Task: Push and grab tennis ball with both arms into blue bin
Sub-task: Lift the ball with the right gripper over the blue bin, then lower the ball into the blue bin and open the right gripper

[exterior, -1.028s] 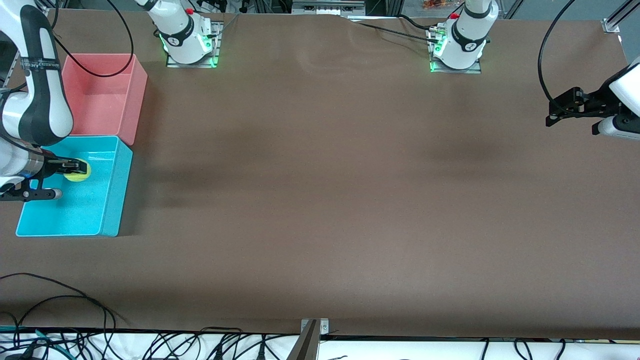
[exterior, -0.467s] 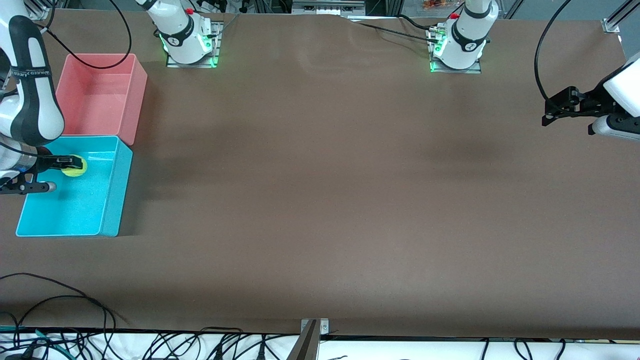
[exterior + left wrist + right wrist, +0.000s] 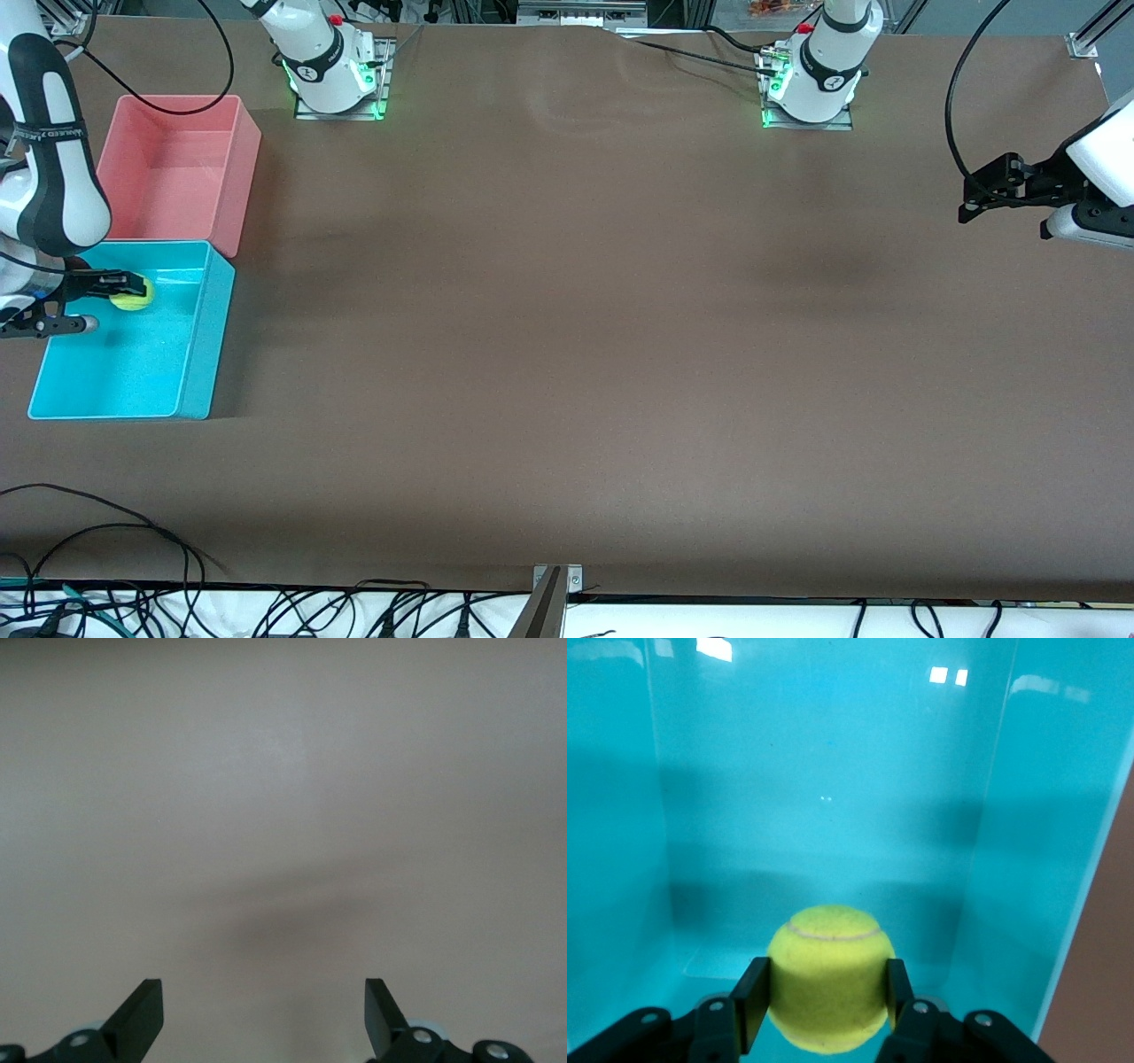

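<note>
**Holding the ball over the blue bin**

Gripping the tennis ball [image 3: 132, 299], with the right gripper [image 3: 124, 291] poised over the blue bin [image 3: 202, 354]; fingers [image 3: 751, 1001] pressed to either flank of the ball in the right wrist view, jaws narrowed to the ball's width and clamped on it; ball [image 3: 831, 979] seen there against the bin's cyan floor and walls [image 3: 620, 859], a pale seam curving across its top; whether clear of the floor or resting on it, cannot tell.

Lying nearest the front camera among the table's things, toward the right arm's end: that blue bin; touching its farther wall, a pink bin [image 3: 241, 177] of the same shape, nothing visible inside; both set on a brown table [image 3: 576, 354].

Waiting at the left arm's end of the table, well apart from both bins: the left gripper [image 3: 967, 211], raised over bare brown surface; jaws spread wide, with the two fingertips [image 3: 140, 1019] far apart in the left wrist view and nothing between them; only a soft shadow on the cloth beneath.

Standing farthest from the front camera: the two arm bases, lit green at their feet.
</note>
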Motion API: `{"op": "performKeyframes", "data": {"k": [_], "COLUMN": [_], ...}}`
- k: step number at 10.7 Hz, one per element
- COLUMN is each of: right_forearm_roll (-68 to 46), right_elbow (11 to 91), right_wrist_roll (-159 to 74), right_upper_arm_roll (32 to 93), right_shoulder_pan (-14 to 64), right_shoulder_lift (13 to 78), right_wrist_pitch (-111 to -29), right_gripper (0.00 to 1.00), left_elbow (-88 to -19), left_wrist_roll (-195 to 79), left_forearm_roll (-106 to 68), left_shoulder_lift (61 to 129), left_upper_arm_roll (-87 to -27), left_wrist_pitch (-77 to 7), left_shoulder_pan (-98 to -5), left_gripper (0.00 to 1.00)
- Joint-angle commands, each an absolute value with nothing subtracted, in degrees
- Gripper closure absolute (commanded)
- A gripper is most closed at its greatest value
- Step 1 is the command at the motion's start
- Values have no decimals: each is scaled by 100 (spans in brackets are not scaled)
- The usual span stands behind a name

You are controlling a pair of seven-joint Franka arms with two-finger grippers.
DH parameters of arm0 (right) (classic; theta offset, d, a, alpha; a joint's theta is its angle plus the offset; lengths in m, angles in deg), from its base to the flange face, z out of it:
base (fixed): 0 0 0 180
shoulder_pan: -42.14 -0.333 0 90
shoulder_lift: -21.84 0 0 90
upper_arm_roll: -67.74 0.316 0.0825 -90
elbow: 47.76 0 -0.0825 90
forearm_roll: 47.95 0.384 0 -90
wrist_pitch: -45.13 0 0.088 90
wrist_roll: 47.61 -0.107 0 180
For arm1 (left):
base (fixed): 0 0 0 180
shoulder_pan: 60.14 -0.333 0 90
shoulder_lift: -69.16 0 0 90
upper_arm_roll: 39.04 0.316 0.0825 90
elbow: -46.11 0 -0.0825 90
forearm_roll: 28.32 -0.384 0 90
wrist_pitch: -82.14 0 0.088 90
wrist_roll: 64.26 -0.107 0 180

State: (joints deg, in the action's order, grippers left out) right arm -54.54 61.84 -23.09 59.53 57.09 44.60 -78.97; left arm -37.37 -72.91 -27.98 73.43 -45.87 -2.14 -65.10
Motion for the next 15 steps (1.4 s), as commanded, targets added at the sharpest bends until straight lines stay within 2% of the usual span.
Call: {"op": "performKeyframes", "data": {"k": [1,5,11,12,13,15], "right_forearm_roll": [-5305,-5050,-4989,-4980,-4980,-4936], "right_elbow": [6359,6527,6536,6536,6527,6501], "right_wrist_roll": [-2054,-2054,-1843,-1869,-1965,-1975], "right_upper_arm_roll": [5983,5983,5983,5992,6009,6009], "right_shoulder_pan": [5857,5857,6068,6077,6077,6077], "right_shoulder_lift": [4425,4600,4688,4697,4697,4697], "right_wrist_pitch": [-8055,-8424,-8425,-8425,-8416,-8390], "right_gripper": [93,93,89,68,1,0], "left_elbow": [-3572,-3563,-3563,-3571,-3572,-3563], "left_wrist_roll": [-7243,-7243,-7243,-7243,-7243,-7243], "left_forearm_roll": [-2744,-2753,-2744,-2744,-2744,-2744], "left_shoulder_lift": [7390,7390,7390,7390,7390,7390], "left_upper_arm_roll": [-4590,-4590,-4599,-4599,-4599,-4599], "left_wrist_pitch": [-118,-118,-118,-118,-118,-118], "left_shoulder_pan": [-6498,-6498,-6498,-6498,-6498,-6498], "left_gripper": [0,0,0,0,0,0]}}
